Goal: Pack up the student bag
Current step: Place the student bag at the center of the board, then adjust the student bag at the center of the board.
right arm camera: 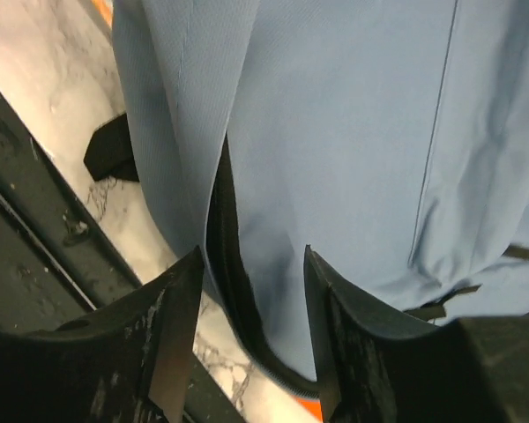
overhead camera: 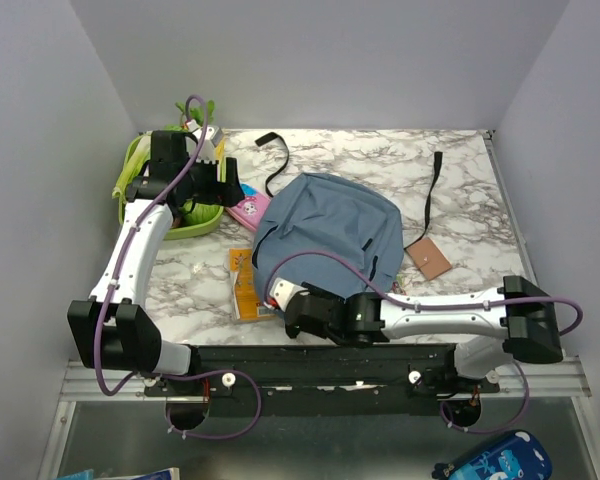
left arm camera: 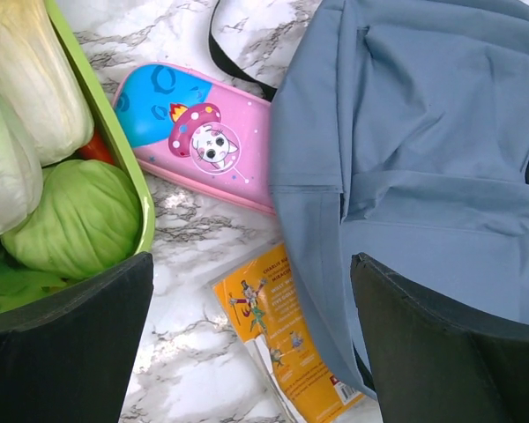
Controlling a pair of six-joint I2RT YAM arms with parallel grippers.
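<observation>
Two claws spread; student bag (overhead camera: 325,225) at worktop (overhead camera: 460,190) centre.
Left claw (left arm camera: 251,273) hangs wide over its left side; right claw (right arm camera: 251,264) straddles the near zip seam (right arm camera: 219,229), gripping nothing: best pinch one lip only.

No lettering can be made out on the orange book cover (left arm camera: 286,339) lying on the bench: only small cartoon figures and a barcode show. The pink pencil case (left arm camera: 203,141) bears only a cartoon cat in a mushroom cap, with no words.
</observation>
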